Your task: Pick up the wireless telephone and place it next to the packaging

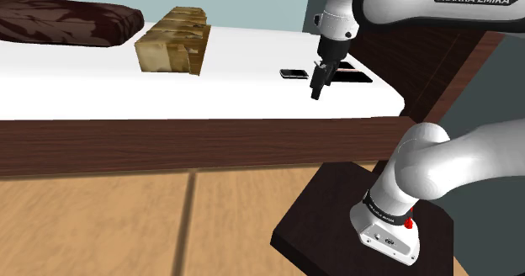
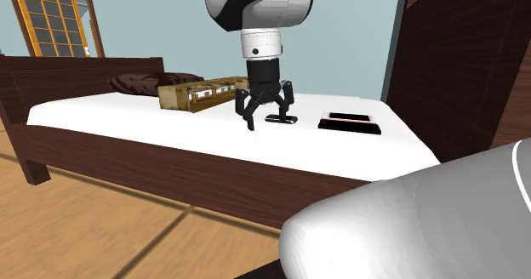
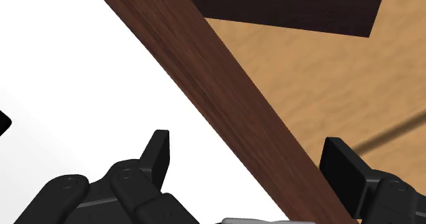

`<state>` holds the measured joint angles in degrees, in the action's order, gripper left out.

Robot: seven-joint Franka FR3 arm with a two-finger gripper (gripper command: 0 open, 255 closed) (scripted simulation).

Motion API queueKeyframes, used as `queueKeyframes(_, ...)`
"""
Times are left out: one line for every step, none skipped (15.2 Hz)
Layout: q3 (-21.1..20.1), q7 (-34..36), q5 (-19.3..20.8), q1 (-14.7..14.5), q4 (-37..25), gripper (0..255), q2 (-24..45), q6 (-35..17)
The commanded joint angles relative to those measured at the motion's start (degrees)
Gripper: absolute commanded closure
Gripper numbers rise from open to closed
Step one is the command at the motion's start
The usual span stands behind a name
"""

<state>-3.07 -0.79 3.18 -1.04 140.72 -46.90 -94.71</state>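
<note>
While the gripper (image 1: 317, 87) is hanging over the white bed (image 1: 101, 85) with its jaws spread wide and clasping nothing, the phone (image 1: 293, 73) is lying flat on the sheet. In the shoulder view it is sitting just beside the gripper, at about nine o'clock of it. A flat black slab (image 1: 353, 76) is resting at three o'clock of the gripper in that same view. The brown box (image 1: 172, 43) is sitting well apart from the phone, toward ten o'clock, and a dark brown pillow (image 1: 67, 22) is lying beyond the box at about ten o'clock. Through the wrist camera, the two black fingers (image 3: 158, 151) are standing far apart. Between them the wooden bed rail (image 3: 225, 106) is running slantwise, with white sheet on one side and pale wood floor (image 3: 321, 72) and the dark stand (image 3: 287, 4) on the other.
</note>
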Motion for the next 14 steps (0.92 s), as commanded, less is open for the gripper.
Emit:
queueKeyframes(0.00,0.00,0.00,0.00,0.00,0,0.00,0.00)
queueKeyframes(1.37,-2.41,0.74,-0.02,-1.07,0,1.79,-0.76)
queueKeyframes(2.71,-4.78,1.41,-0.09,-2.24,0,3.66,-1.50)
queueKeyframes(4.01,-7.14,1.99,-0.22,-3.52,0,5.59,-2.19)
queueKeyframes(5.25,-9.50,2.47,-0.36,-4.90,0,7.58,-2.84)
queueKeyframes(6.46,-11.85,2.85,-0.54,-6.37,0,9.63,-3.43)
queueKeyframes(7.63,-14.19,3.15,-0.76,-7.94,0,11.73,-3.98)
queueKeyframes(8.75,-16.53,3.34,-1.00,-9.60,0,13.87,-4.47)
queueKeyframes(9.82,-18.87,3.43,-1.25,-11.35,0,16.05,-4.89)
queueKeyframes(10.85,-21.22,3.42,-1.52,-13.20,0,18.28,-5.25)
queueKeyframes(11.85,-23.57,3.32,-1.82,-15.14,0,20.54,-5.54)
queueKeyframes(12.79,-25.93,3.11,-2.10,-17.17,0,22.84,-5.76)
queueKeyframes(13.69,-28.29,2.81,-2.38,-19.29,0,25.17,-5.91)
queueKeyframes(14.52,-30.66,2.41,-2.62,-21.50,0,27.54,-5.97)
